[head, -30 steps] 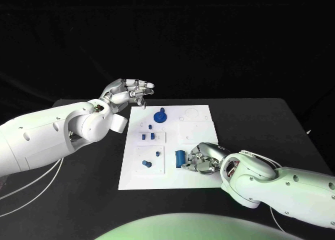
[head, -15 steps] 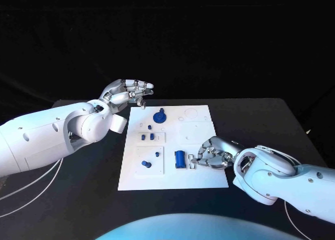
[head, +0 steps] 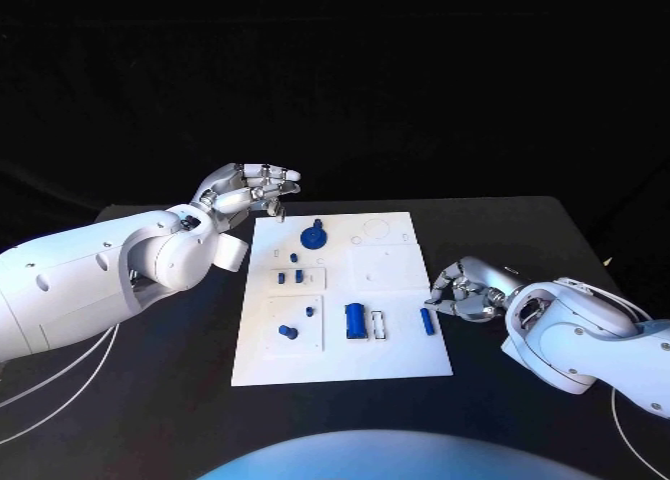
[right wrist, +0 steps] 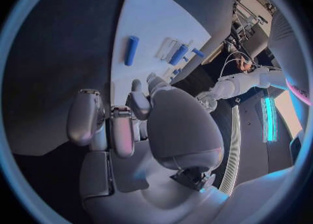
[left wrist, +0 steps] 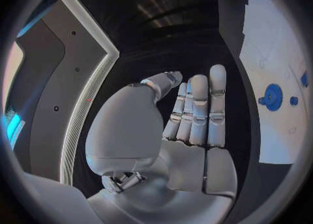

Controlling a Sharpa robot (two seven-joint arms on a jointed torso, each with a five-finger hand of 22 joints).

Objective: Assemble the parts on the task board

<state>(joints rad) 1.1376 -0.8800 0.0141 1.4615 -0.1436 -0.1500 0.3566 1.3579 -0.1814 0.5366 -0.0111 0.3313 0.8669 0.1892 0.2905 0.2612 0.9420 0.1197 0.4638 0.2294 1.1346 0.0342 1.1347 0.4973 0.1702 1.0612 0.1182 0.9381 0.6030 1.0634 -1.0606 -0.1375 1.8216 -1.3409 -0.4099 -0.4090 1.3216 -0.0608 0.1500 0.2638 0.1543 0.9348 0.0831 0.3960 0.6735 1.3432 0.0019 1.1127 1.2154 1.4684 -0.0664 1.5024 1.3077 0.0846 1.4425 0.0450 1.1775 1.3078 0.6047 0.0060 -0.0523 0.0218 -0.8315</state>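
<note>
A: The task board point(head: 393, 355) is seen as a white plate in the middle of the head view, laid flat on the black table point(head: 537, 225). Several blue parts are carried on it: a round part point(head: 316, 236) near the upper edge, three small pegs point(head: 291, 276) below it, two small pieces point(head: 288, 330) at lower left, a thick cylinder point(head: 355, 319) in the centre lying beside a wire-like bracket point(head: 378, 325), and a slim bar point(head: 426, 320) lying loose by the right edge.

B: How are the hands disposed?

A: The right hand point(head: 469, 288) is seen just off the board's right edge, near the slim bar but not touching it. Its fingers are curled inward, and nothing can be made out in them in the right wrist view. The left hand point(head: 253, 188) is held up beyond the board's upper left corner, its fingers bent; in the left wrist view the fingers point(left wrist: 201, 107) lie side by side with nothing between them and the thumb.

B: Why such placing?

A: It may be judged that the left hand is kept clear so the board is not shadowed, while the right is moving near the slim bar.

B: What is uncertain?

A: Whether the pegs stand in holes or merely lie flat cannot be told. The board's recesses are faint, and the right palm's underside is hidden by its own fingers.
</note>
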